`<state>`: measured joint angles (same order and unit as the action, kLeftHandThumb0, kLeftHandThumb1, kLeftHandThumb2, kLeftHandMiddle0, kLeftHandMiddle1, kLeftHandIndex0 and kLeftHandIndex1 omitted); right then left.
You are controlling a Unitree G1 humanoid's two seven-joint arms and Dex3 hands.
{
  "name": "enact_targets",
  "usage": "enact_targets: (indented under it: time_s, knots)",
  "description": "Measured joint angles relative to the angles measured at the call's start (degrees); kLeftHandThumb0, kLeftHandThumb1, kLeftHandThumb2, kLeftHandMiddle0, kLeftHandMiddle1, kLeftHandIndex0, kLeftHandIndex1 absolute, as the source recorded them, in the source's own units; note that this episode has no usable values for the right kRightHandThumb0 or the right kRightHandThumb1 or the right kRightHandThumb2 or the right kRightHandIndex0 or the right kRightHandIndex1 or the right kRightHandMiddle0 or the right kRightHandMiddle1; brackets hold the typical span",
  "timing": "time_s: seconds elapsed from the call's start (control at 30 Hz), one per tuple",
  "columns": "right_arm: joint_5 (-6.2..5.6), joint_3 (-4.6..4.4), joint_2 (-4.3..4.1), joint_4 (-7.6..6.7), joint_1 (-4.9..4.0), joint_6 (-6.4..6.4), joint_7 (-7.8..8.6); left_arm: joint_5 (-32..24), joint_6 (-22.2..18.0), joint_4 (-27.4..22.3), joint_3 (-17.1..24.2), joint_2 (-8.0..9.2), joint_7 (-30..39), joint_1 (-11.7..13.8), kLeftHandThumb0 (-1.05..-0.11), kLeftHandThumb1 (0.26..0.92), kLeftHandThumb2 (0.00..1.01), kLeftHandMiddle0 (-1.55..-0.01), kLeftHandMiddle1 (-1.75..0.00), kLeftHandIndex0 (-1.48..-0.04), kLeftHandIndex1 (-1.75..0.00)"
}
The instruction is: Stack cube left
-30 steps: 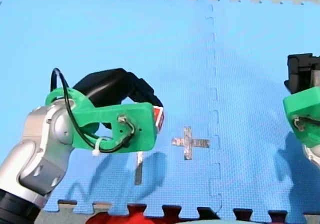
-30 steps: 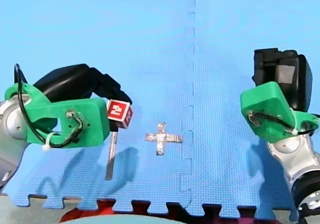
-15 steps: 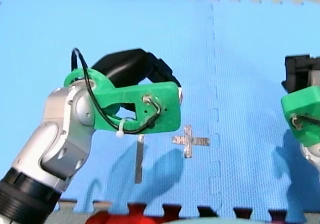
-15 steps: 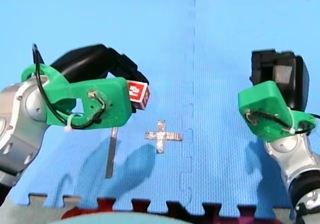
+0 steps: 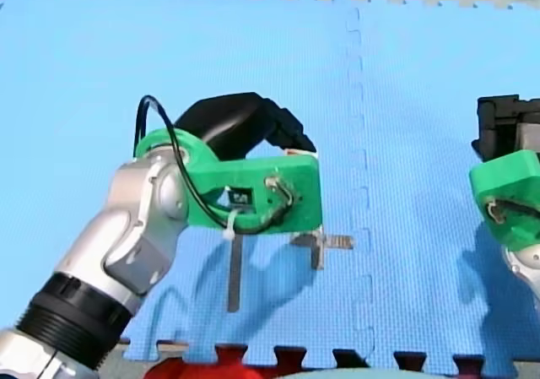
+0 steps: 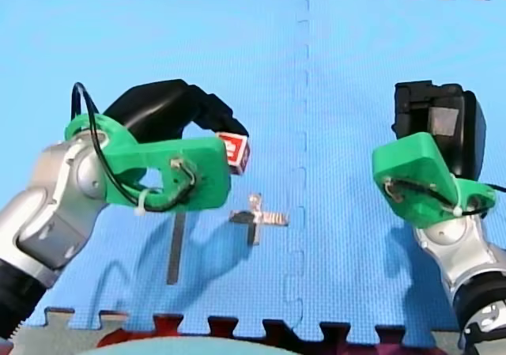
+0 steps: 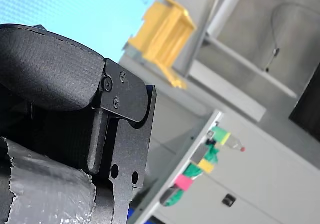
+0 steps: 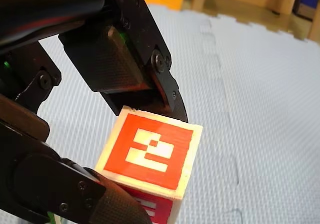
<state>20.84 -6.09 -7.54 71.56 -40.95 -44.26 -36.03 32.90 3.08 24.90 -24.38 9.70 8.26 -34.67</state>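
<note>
My left hand [image 6: 225, 137] is shut on a red cube with white markings [image 6: 236, 150], carried above the blue foam mat [image 6: 237, 54]. It hangs just up and left of a silver tape cross [image 6: 258, 217]. In the second wrist view the same cube [image 8: 150, 159] sits clamped between black fingers [image 8: 115, 59], so that view belongs to the left hand. My right hand [image 6: 435, 126] hovers over the mat's right side and holds nothing.
A strip of silver tape [image 6: 177, 248] lies on the mat left of the cross. A seam [image 6: 304, 134] runs down the mat's middle. The near edge of the mat [image 6: 237, 323] is jagged, with a red shape [image 6: 150, 339] below it.
My left arm has carried the cube rightward and up, from near the top of the tape strip to just beside the cross. The right hand has barely moved.
</note>
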Motion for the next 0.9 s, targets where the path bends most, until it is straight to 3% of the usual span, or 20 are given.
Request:
enact_targets:
  time_s: [0.27, 0.47, 0.9]
  knots:
    - [-0.01, 0.01, 0.22, 0.0, -0.25, 0.01, -0.14, -0.2, -2.3, 3.4, 0.2, -0.86, -2.7, -1.0, -0.45, 0.807, 0.01, -0.98, -1.75, -1.3, -0.01]
    - [-0.03, 0.04, 0.47, 0.01, -0.47, 0.07, -0.21, -0.7, -6.2, 6.3, 0.4, -1.7, -6.0, -1.2, -0.453, 0.811, 0.01, -0.96, -1.75, -1.3, -0.01]
    - [0.06, -0.13, 1.42, 0.04, -0.9, 0.89, -1.0, -1.2, -11.1, 11.1, 0.8, -1.62, -8.0, -1.8, -0.452, 0.818, 0.0, -0.94, -1.75, -1.31, -0.01]
